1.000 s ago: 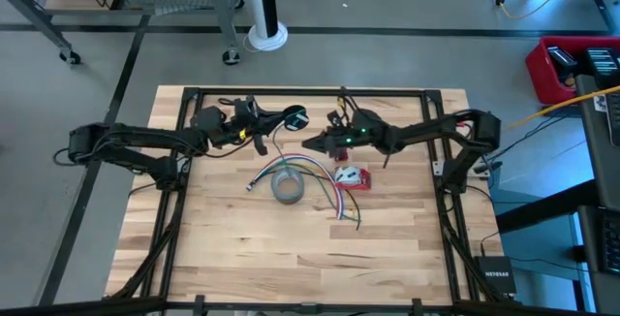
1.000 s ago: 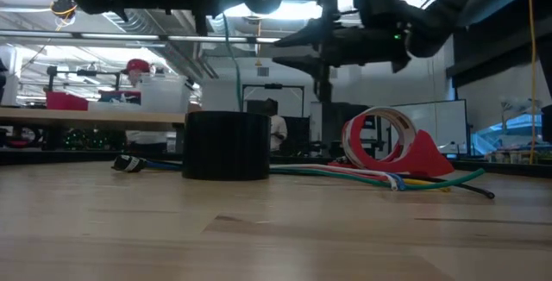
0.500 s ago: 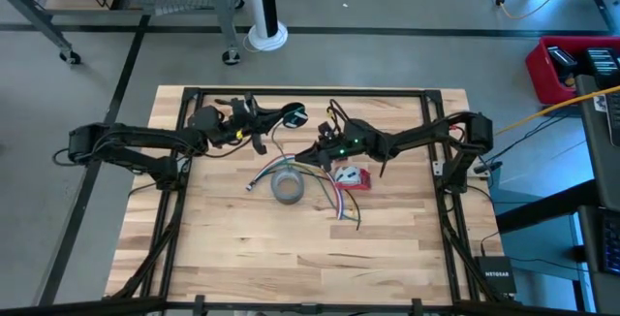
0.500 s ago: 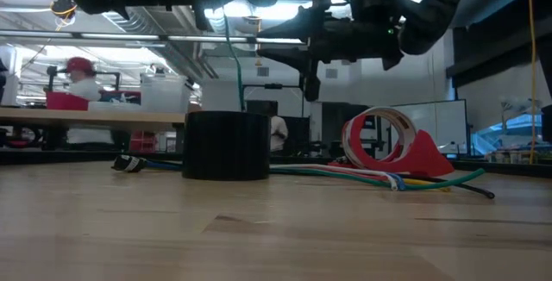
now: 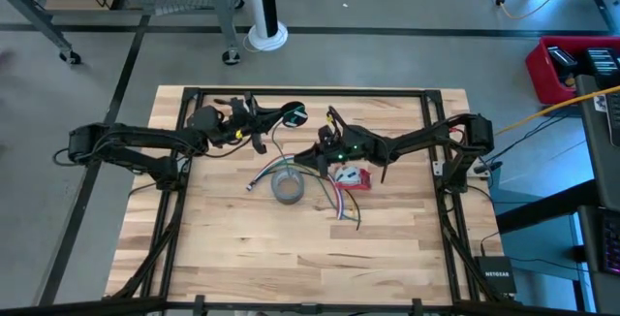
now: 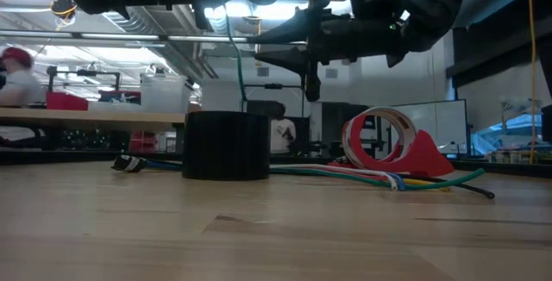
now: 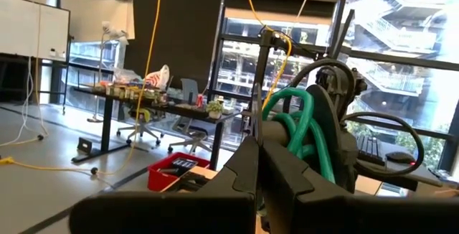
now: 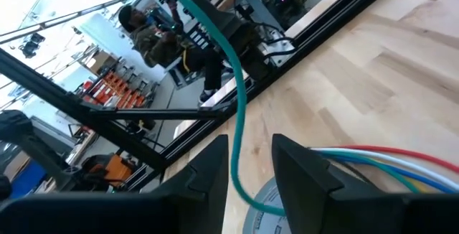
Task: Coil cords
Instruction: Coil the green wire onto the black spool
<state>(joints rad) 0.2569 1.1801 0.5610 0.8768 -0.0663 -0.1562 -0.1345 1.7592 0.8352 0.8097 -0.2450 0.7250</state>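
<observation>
Beside the grey tape roll (image 5: 287,188) — right gripper (image 5: 302,159), jaws part open just short of the green cord (image 8: 239,112) — left gripper (image 5: 263,122) clamping its coil.

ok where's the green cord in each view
High: green cord loops from left gripper toward the tape roll.
Low: hangs behind the roll.
Left wrist: coiled past the fingers.
Right wrist: runs just beyond the fingers.
Shared landmark: tape roll.

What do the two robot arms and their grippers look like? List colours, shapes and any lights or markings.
Both arms are dark, slender, jointed tubes running in from the table's side edges. The left gripper has yellow marks on its wrist. The right gripper carries a small green light on its wrist. Seen from the right wrist, its fingers are flat, matte black, tapering bars. Thin dark cables run beside the right arm's base.
</observation>
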